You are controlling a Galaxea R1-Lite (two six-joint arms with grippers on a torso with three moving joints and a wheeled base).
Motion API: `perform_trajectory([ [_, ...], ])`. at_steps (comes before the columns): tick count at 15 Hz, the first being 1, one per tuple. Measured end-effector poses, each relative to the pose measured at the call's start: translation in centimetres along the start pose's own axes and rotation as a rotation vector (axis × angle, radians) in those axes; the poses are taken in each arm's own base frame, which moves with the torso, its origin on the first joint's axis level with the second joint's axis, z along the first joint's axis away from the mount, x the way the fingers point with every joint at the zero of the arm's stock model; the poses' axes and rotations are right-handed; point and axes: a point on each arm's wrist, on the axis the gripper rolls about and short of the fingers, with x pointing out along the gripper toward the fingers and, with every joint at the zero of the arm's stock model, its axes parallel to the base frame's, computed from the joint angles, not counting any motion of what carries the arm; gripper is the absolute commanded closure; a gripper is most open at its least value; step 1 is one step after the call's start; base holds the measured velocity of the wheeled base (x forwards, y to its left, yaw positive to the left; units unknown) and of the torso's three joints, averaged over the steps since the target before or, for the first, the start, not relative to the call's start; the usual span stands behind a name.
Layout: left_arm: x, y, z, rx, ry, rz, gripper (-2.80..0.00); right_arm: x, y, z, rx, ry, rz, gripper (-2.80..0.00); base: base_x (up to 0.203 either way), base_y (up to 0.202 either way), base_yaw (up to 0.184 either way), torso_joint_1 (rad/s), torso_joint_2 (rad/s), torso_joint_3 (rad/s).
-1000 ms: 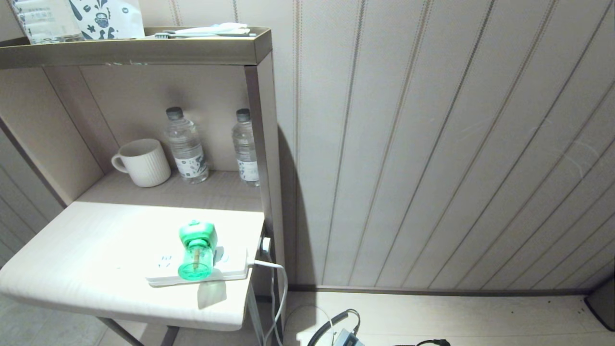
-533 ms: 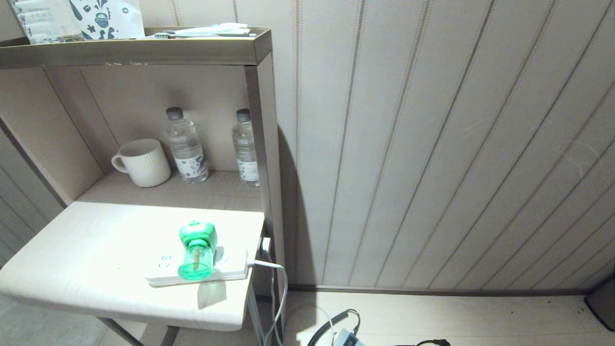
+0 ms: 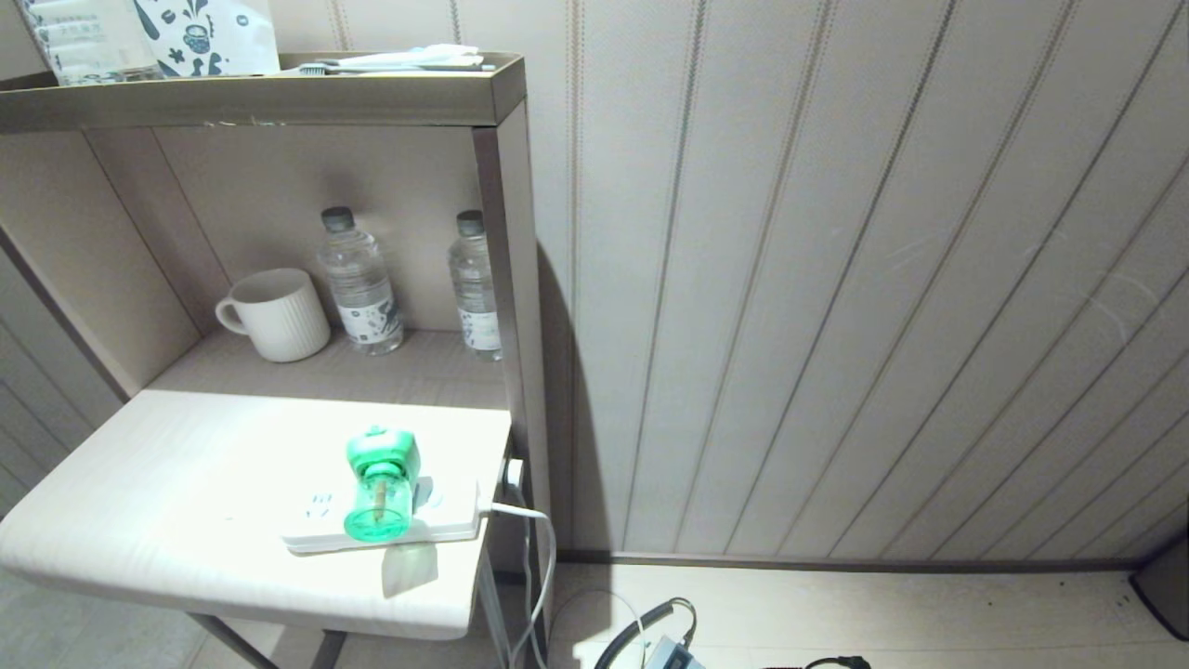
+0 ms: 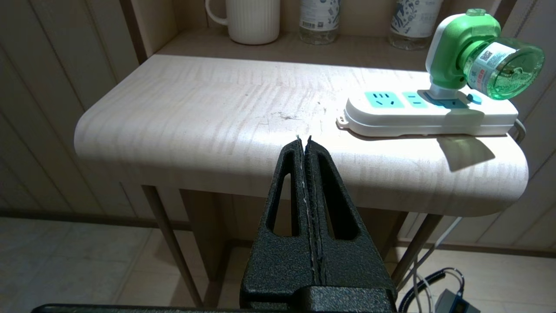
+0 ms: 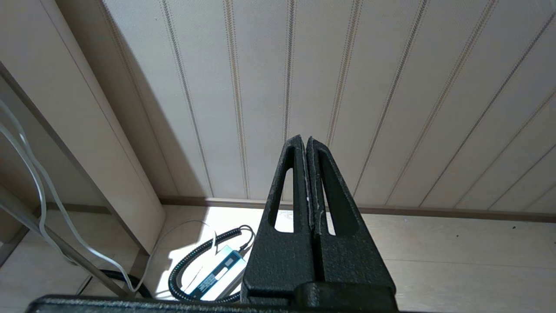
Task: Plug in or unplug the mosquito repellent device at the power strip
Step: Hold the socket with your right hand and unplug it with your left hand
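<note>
In the head view we see neither of our arms. In the lower left of the frame, a pale wooden tabletop (image 3: 186,483) carries the long flat white power strip (image 3: 316,520), which lies near the front right corner with its white cord (image 3: 539,548) dropping over the right edge. The small mosquito repellent device (image 3: 381,483), with its green rounded head and translucent green bottle, stands out of a socket toward the cord end. So we judge it is plugged in and that the work left is to pull it out; no step toward that has begun. Behind it, in the shelf recess at centre left, stand a ribbed white mug (image 3: 277,314) and two clear water bottles (image 3: 360,283).

In the left wrist view, our left gripper (image 4: 303,139) sits at the centre bottom of the frame, jaws clenched on nothing, short of the tabletop's near edge and well apart from the strip. The device (image 4: 460,56) is in the upper right, its white-and-green head seated on a pale blue socket (image 4: 438,102), its labelled bottle jutting sideways to the right above the strip rather than hanging below. Two free sockets lie to its left.

In the right wrist view, our right gripper (image 5: 304,140) has its jaws likewise pressed together and empty, aimed at the striped wall panelling (image 5: 391,87). A black coiled cable with a small adapter (image 5: 217,269) lies on the floor at the lower left.
</note>
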Motion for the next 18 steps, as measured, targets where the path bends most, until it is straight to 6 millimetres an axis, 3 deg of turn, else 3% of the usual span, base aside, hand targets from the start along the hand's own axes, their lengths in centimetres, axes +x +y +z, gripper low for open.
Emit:
perform_trajectory([
  [18,-0.02,-0.01,-0.33,0.033,0.031,-0.005,0.0,0.0,0.0,-0.01,0.001,0.001,0.0,0.0,0.0,0.0,0.0,0.0,0.0,0.0],
])
